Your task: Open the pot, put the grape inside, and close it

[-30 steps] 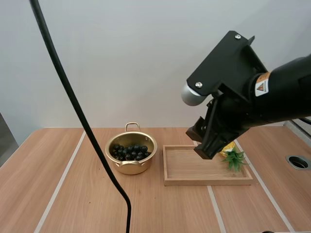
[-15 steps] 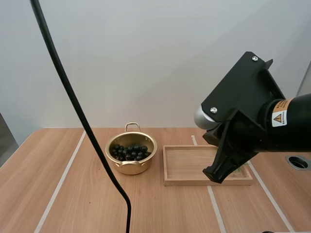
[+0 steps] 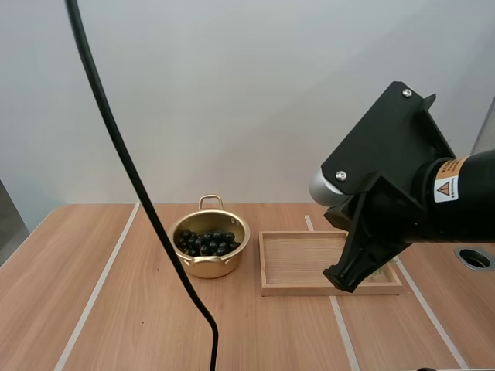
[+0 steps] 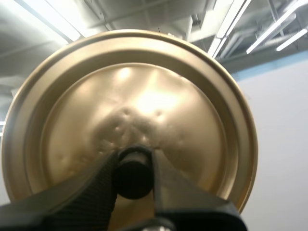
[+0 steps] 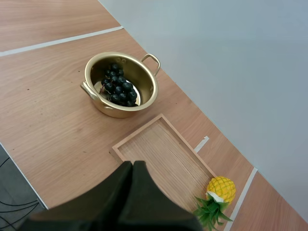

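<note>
The gold pot stands uncovered on the table left of centre, with the dark bunch of grapes inside it. From the right wrist view the pot and grapes lie well ahead of my right gripper, whose fingers lie together as one wedge, shut on nothing. In the high view that gripper hangs over the right end of the wooden tray. My left gripper is shut on the black knob of the gold lid, held up in the air.
The wooden tray lies right of the pot. A toy pineapple sits in the tray's far right corner. A round metal hole is set in the table at the far right.
My right gripper has gone from open to shut on nothing. The right arm swung right and lower, covering the pineapple in the high view, then held still.
</note>
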